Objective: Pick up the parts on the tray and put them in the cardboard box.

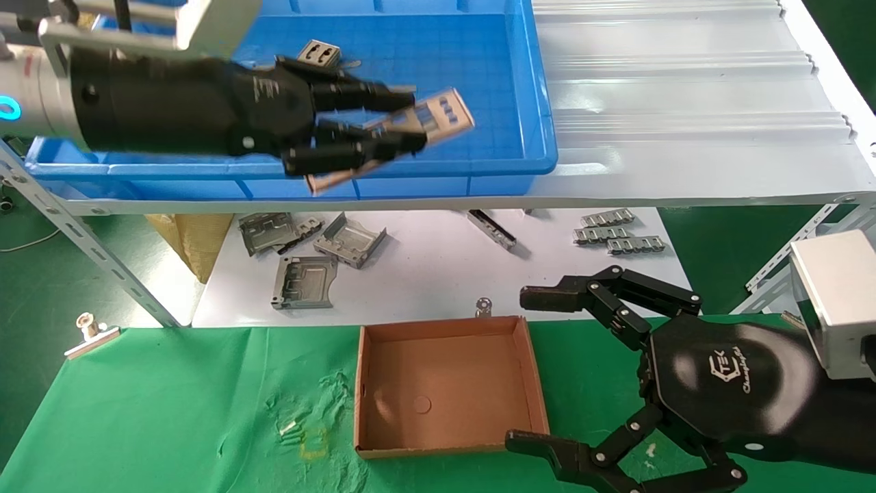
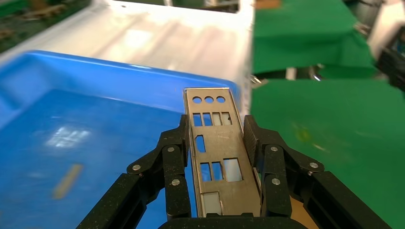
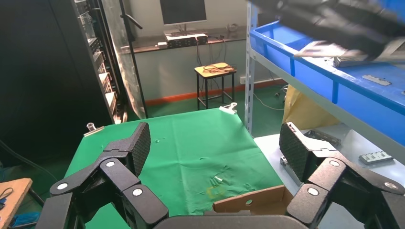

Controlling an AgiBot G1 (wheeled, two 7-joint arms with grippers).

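My left gripper (image 1: 410, 120) (image 2: 216, 129) hangs over the front part of the blue tray (image 1: 520, 82) (image 2: 62, 124), shut on a part (image 1: 438, 113) (image 2: 216, 152), a long silver-grey plate with punched holes that sticks out past the fingertips. The cardboard box (image 1: 448, 394) (image 3: 253, 202) sits on the green cloth below, with nothing inside it. My right gripper (image 1: 530, 370) (image 3: 217, 152) is wide open just right of the box, holding nothing.
More metal parts lie in the tray, partly hidden behind my left gripper. On the white shelf under the tray lie folded grey brackets (image 1: 304, 281), a dark strip (image 1: 491, 228) and ridged strips (image 1: 619, 235). A clip (image 1: 90, 332) sits on the cloth's left edge.
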